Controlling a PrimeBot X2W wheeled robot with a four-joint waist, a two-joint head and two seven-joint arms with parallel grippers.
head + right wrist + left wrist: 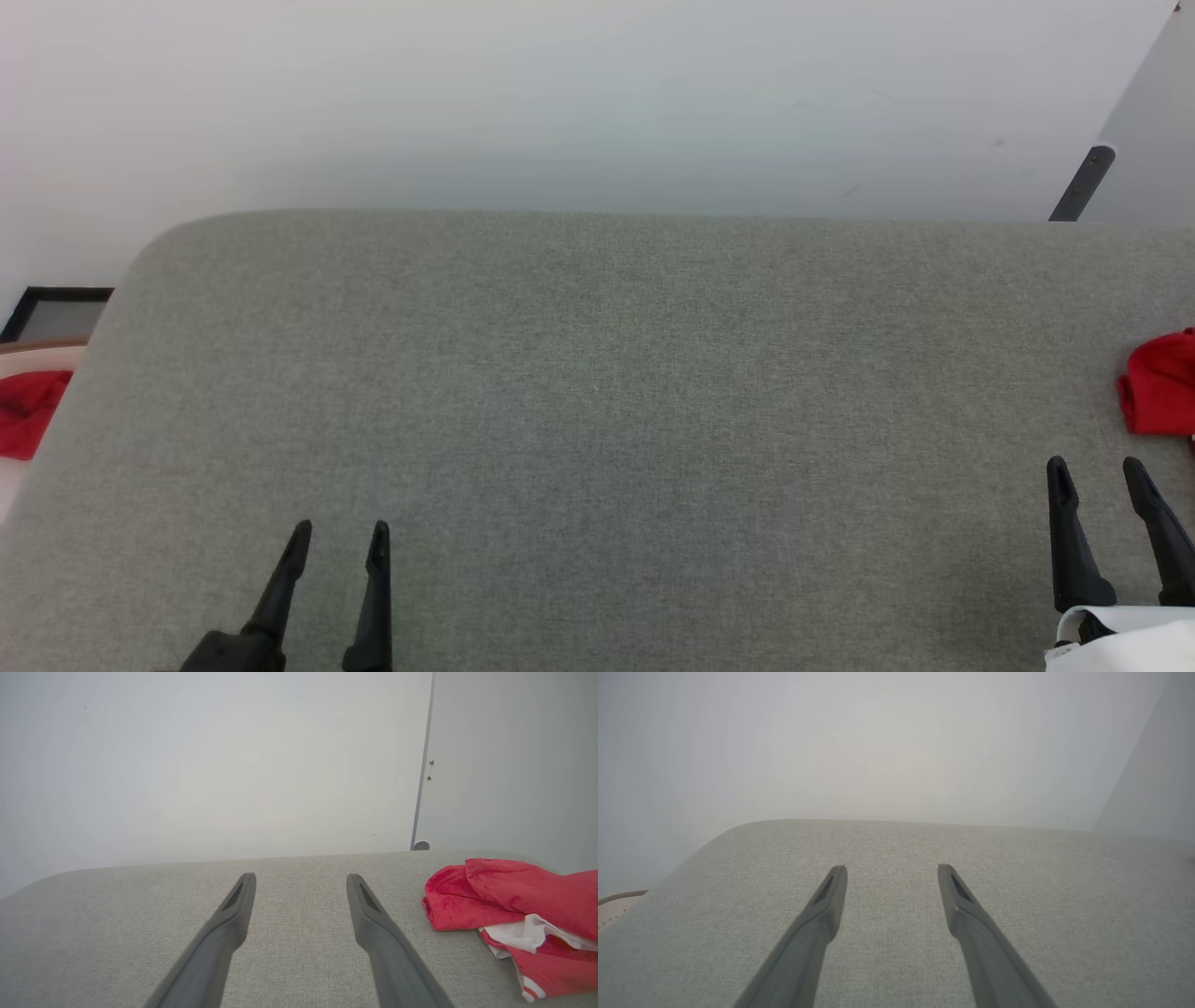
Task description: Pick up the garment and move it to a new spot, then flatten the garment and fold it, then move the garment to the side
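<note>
Two pairs of jaws hang over the grey cloth-covered counter (597, 373), both spread wide and empty. The garment (514, 905) lies bunched at the counter's right end, just ahead and to the right of the right jaws. The left jaws are well apart from it, across most of the counter. The right arm is therefore the nearer one, and I judge the reach to be forward and to its right.

The heap shows red folds over a white layer, with a striped band at its near corner. Crumpled as it is, it has no sure long axis, and part of it runs out of view. Nothing lies between the right jaws and it.

A second red cloth (28, 411) sits off the counter's left end on a pale surface, near a dark frame (56, 313).
</note>
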